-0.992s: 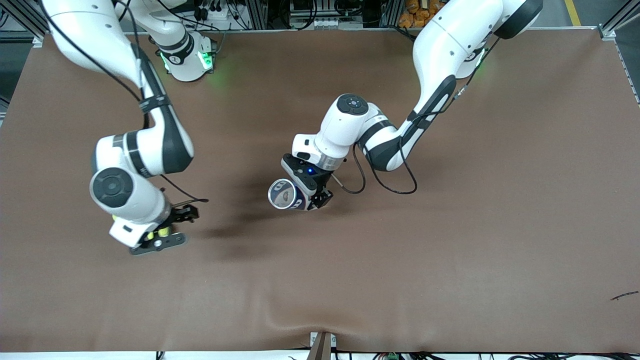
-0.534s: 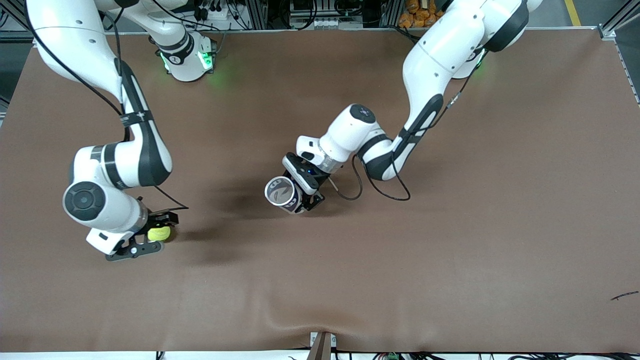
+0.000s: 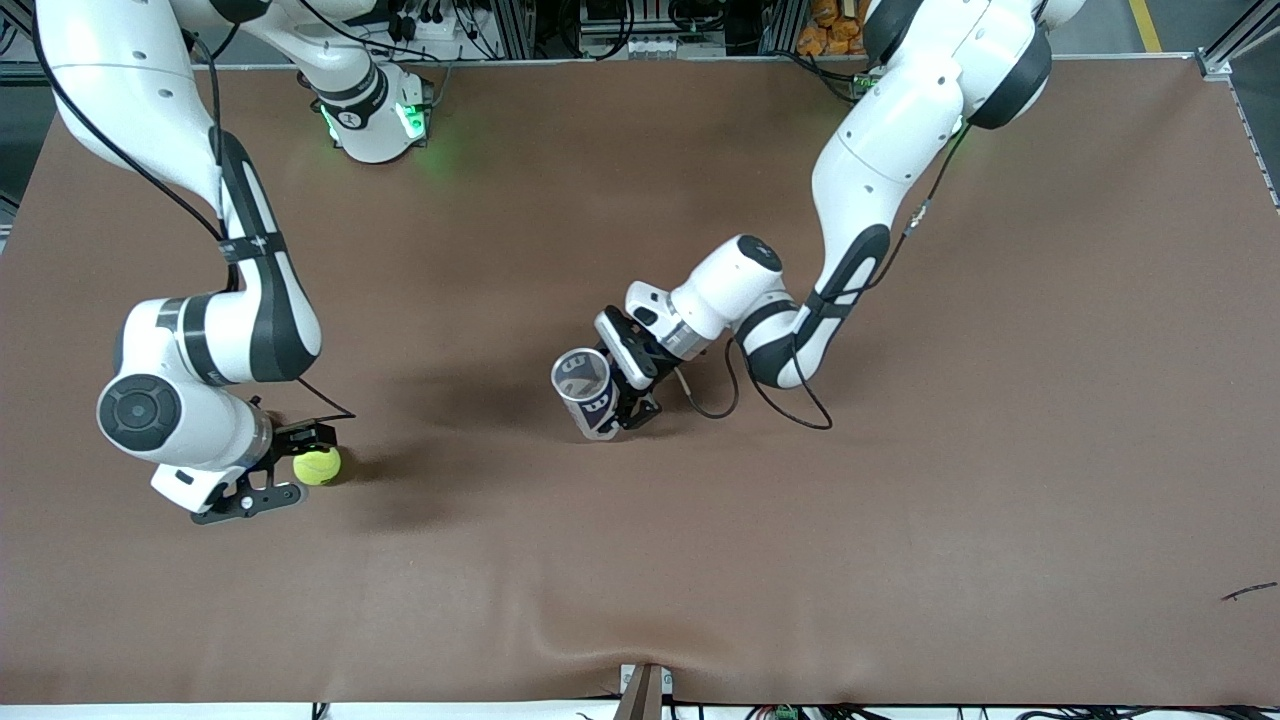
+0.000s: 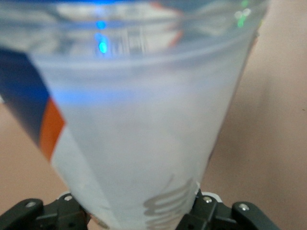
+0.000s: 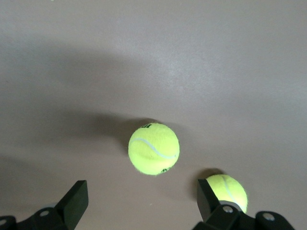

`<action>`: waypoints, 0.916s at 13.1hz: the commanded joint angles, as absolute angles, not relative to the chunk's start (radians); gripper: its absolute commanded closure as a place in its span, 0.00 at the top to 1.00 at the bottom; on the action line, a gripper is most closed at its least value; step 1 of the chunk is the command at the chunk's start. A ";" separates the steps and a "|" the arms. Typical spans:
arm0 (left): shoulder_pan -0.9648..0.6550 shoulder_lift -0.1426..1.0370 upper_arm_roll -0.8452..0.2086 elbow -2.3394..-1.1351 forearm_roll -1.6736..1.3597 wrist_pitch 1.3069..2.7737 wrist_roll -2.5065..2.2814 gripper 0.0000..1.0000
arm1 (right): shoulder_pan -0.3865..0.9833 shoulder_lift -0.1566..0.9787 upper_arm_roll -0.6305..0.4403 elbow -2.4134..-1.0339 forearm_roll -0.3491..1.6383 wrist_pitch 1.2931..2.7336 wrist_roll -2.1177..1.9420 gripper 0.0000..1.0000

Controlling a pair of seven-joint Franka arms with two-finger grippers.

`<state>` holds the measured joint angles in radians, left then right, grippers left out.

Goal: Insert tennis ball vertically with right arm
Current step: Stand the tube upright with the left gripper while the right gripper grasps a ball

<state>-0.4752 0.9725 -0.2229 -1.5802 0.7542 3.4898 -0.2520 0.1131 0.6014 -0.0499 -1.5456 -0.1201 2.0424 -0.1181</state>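
A robotics lab, this one; two white arms bolted along the edge of a table under a plain brown cover; aluminium framing at the corners; cables and power gear crowd the floor past the bases; green status lights glow on one base.

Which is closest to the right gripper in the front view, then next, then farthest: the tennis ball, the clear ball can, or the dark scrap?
1. The tennis ball: on the table, below the open jaws of the right gripper.
2. The clear ball can: mid-table, held by the left gripper.
3. The dark scrap: at the left arm's end of the table.
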 commanded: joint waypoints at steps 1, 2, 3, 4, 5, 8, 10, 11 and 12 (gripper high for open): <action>-0.451 0.996 -0.222 -1.569 0.804 3.536 -0.262 0.73 | 0.077 0.647 -0.037 -1.540 -0.143 2.088 -0.132 1.00; -0.445 1.000 -0.222 -1.572 0.804 3.537 -0.264 0.73 | 0.069 0.659 -0.035 -1.542 -0.143 2.088 -0.132 1.00; -0.443 1.000 -0.222 -1.572 0.804 3.537 -0.262 0.73 | 0.063 0.678 -0.035 -1.540 -0.146 2.095 -0.133 1.00; -0.443 1.002 -0.222 -1.572 0.804 3.537 -0.262 0.73 | 0.054 0.695 -0.037 -1.540 -0.147 2.138 -0.146 1.00; -0.445 1.003 -0.224 -1.572 0.804 3.537 -0.262 0.73 | 0.048 0.716 -0.037 -1.542 -0.146 2.188 -0.176 1.00; -0.445 1.008 -0.222 -1.572 0.804 3.537 -0.262 0.73 | 0.038 0.745 -0.034 -1.548 -0.134 2.223 -0.183 1.00; -0.445 1.008 -0.224 -1.572 0.804 3.537 -0.262 0.73 | 0.041 0.744 -0.032 -1.575 -0.123 2.217 -0.176 1.00; -0.445 1.008 -0.224 -1.572 0.804 3.537 -0.262 0.73 | 0.040 0.744 -0.032 -1.580 -0.115 2.214 -0.176 1.00; -0.446 1.008 -0.222 -1.572 0.804 3.537 -0.262 0.73 | 0.041 0.744 -0.032 -1.580 -0.112 2.195 -0.176 1.00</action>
